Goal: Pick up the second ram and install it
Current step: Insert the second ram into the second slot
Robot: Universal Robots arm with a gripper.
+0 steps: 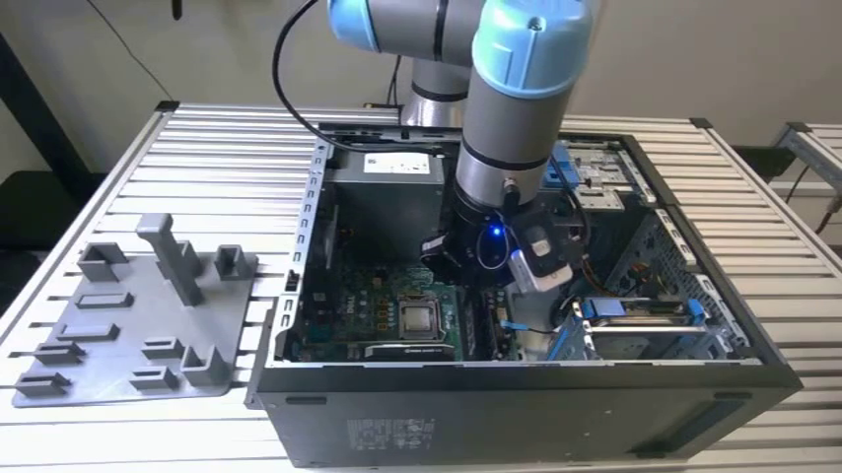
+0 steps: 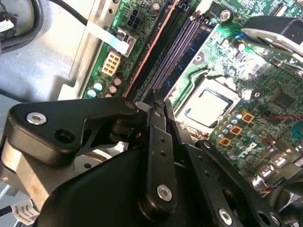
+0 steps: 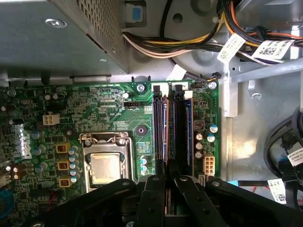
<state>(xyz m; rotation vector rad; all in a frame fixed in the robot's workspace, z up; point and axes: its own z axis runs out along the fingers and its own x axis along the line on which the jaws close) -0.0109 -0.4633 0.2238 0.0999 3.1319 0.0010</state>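
Black pincer (image 3: 166,182) linkages occupy the near foreground in both wrist views, the two fingers (image 3: 154,189) converging on a thin dark edge. That edge is the second ram (image 3: 170,137): a long, narrow, near-black stick seen edge-on, standing in the row of memory slots (image 3: 182,137) on the green motherboard (image 3: 104,113), beside the silver processor socket (image 3: 104,165). The fingers are closed against the stick's near end. Whether the stick is fully seated in its slot cannot be told, since its near end is hidden behind the pincer and its length merges with the dark slots around it. In the second wrist view the same stick (image 2: 163,59) runs away from the pincer (image 2: 158,106) between the slots, one finger (image 2: 156,137) covering its near part. In the exterior view the arm's wrist reaches down into the open computer case (image 1: 526,394), hiding the pincer and stick; a grey tray (image 1: 132,325) of holder blocks lies on the slatted desk (image 1: 224,138) to the exterior view's left.
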